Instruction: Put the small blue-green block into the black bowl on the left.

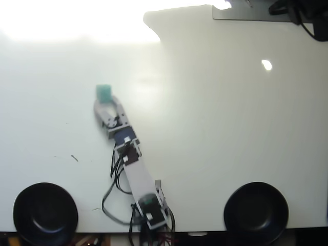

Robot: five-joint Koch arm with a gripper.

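Observation:
The small blue-green block (104, 92) is held above the white table (215, 128), left of centre in the overhead view. My gripper (105, 102) reaches up from the bottom edge and is half closed. Its two fingertips hold the block between them. The black bowl on the left (45, 214) stands at the bottom left corner, empty and far from the gripper.
A second black bowl (255, 212) stands at the bottom right. The arm's base and cables (148, 212) are at the bottom centre. Strong glare washes out the top left. A grey plate (241, 13) and dark cables (302, 13) lie at the top right.

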